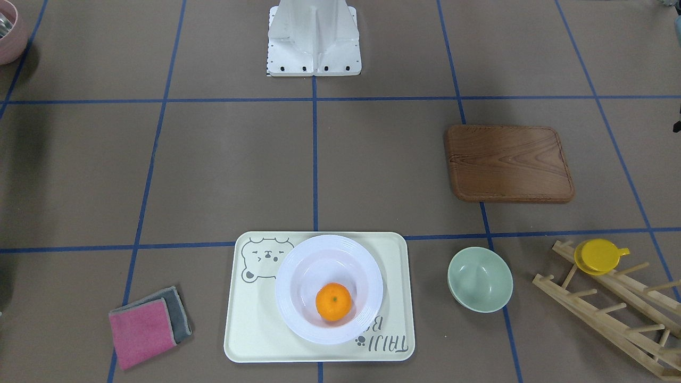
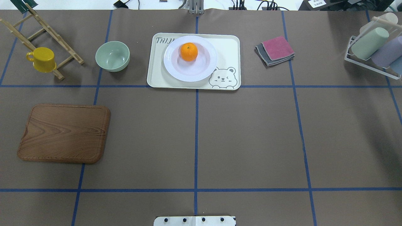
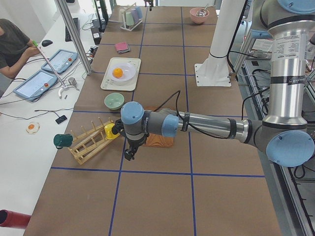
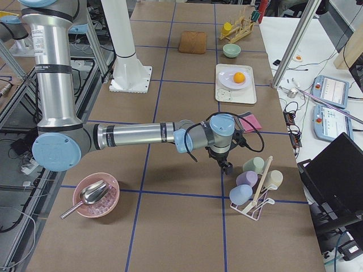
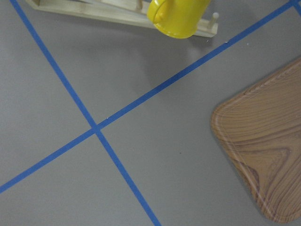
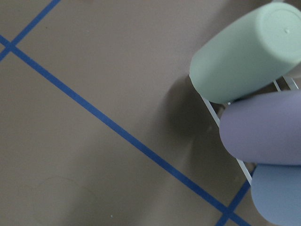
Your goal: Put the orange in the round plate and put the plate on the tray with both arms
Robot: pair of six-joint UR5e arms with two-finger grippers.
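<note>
The orange (image 1: 333, 301) lies in the sunken centre of the white round plate (image 1: 290, 276). The plate stands on the cream bear tray (image 1: 250, 340) at the table's far side from the robot base. From overhead, the orange (image 2: 188, 51), plate (image 2: 194, 70) and tray (image 2: 229, 47) show with no arm near them. The left gripper (image 3: 129, 155) shows only in the exterior left view, hanging by the yellow cup and wooden board; it is open. The right gripper (image 4: 227, 168) shows only in the exterior right view, beside the cup rack; it is open too.
A brown wooden board (image 2: 64, 133) lies on the robot's left. A pale-green bowl (image 2: 112, 56) sits beside the tray, and a yellow cup (image 2: 42, 59) hangs on a wooden rack (image 2: 47, 28). Folded pink and grey cloths (image 2: 275, 50) and a cup rack (image 2: 373, 47) are on the right. A person (image 3: 12, 44) sits alongside.
</note>
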